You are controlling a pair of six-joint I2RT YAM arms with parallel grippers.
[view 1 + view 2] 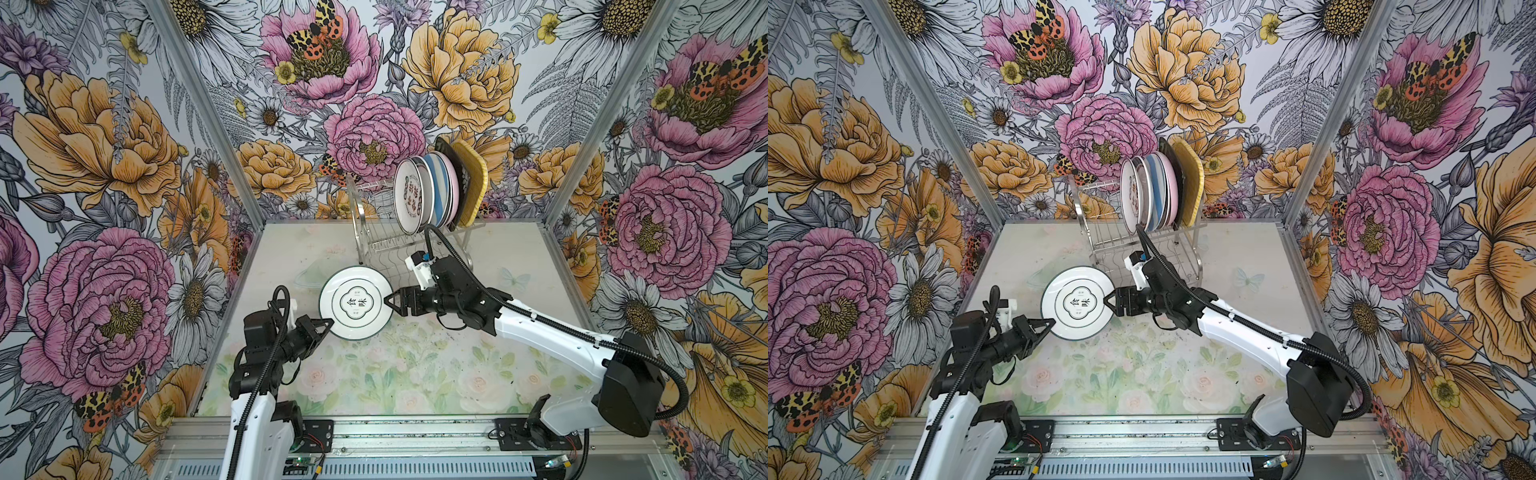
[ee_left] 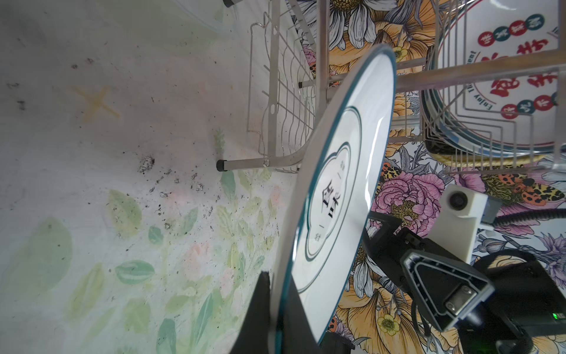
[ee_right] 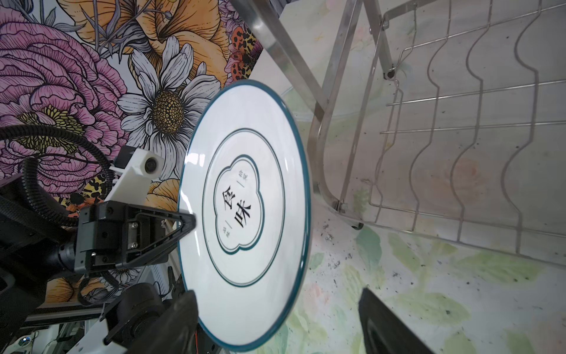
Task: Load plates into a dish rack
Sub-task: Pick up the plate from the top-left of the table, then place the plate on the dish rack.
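A white, teal-rimmed plate (image 1: 355, 302) (image 1: 1077, 303) with black characters hangs above the table in front of the dish rack (image 1: 374, 239) (image 1: 1100, 245). My left gripper (image 1: 330, 326) (image 2: 277, 285) is shut on its near-left rim. My right gripper (image 1: 390, 301) (image 3: 277, 298) stands open at the opposite edge, its jaws on either side of the plate's rim (image 3: 294, 260). Several plates (image 1: 436, 191) stand upright on the rack's upper tier. A white one with red characters (image 1: 411, 197) is in front and a yellow square one (image 1: 471, 178) at the back.
The chrome rack's lower wire shelf (image 3: 459, 138) and the left part of its upper tier hold nothing. A pale shape is printed on the table left of the rack's foot. Flowered walls close in three sides; a metal rail (image 1: 415, 432) runs along the front.
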